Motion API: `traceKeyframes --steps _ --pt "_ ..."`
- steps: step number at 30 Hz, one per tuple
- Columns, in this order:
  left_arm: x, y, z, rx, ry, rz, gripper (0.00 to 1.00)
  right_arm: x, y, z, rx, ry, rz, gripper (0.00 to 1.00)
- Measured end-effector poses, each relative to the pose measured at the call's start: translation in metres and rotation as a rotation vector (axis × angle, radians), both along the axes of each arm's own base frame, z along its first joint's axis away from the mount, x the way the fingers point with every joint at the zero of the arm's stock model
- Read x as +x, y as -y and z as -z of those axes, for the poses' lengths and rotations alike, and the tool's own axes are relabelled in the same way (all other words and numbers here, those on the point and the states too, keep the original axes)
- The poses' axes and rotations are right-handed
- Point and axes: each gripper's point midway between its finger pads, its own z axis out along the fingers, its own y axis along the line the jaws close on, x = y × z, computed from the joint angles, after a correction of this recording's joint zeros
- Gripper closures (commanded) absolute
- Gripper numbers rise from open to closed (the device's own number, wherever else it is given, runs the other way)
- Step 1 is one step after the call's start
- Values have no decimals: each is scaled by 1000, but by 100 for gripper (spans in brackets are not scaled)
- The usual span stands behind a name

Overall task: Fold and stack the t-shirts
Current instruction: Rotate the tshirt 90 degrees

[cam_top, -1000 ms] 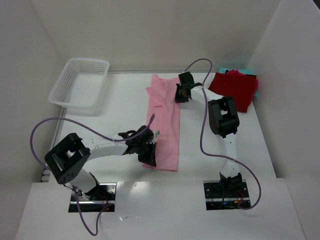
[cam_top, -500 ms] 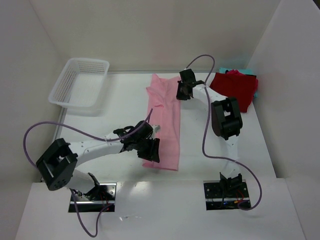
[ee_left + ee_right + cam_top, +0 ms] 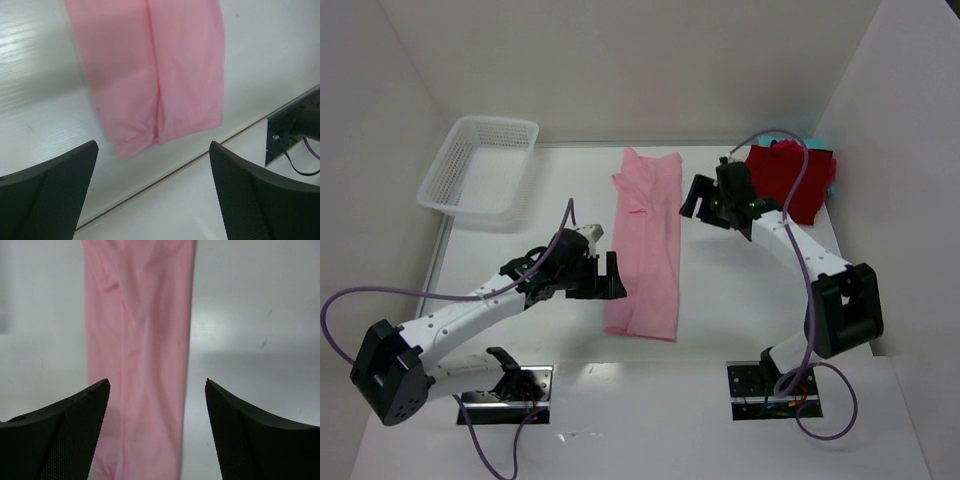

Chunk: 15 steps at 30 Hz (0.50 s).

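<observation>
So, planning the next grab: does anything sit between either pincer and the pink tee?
Nothing visible. The left pincer and right pincer hang open beside the pink tee, only bare table between.

Pink tee (image 3: pixel 648 245) flat, folded lengthwise

Bright, even overhead light washes the white counter (image 3: pixel 570 190) nearly flat, with only a soft, faint shadow beside the basket (image 3: pixel 480 165). The left wrist view shows streaky glare on the counter at upper left, and the tee (image 3: pixel 150 65) has a smeared left edge. The right wrist view is soft beyond the fingers.
</observation>
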Motion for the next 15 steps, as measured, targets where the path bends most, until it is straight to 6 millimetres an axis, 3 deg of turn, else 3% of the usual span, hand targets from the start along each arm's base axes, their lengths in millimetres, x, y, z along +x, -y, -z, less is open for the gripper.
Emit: traceKeyframes --steps 1,2,3,8,15 --pt "1 -4 4 8 -9 -14 0 -11 1 8 10 -24 -2 14" --pt "2 -8 8 15 -18 -28 0 -24 1 18 24 -57 -4 3" --pt "2 -12 12 26 -30 -40 0 -35 2 26 36 -90 -1 0" --pt "13 -24 35 68 -97 -86 0 -90 0 49 94 -178 2 0" --pt "7 -15 58 59 -192 -27 0 -162 -51 61 170 -265 -107 2"
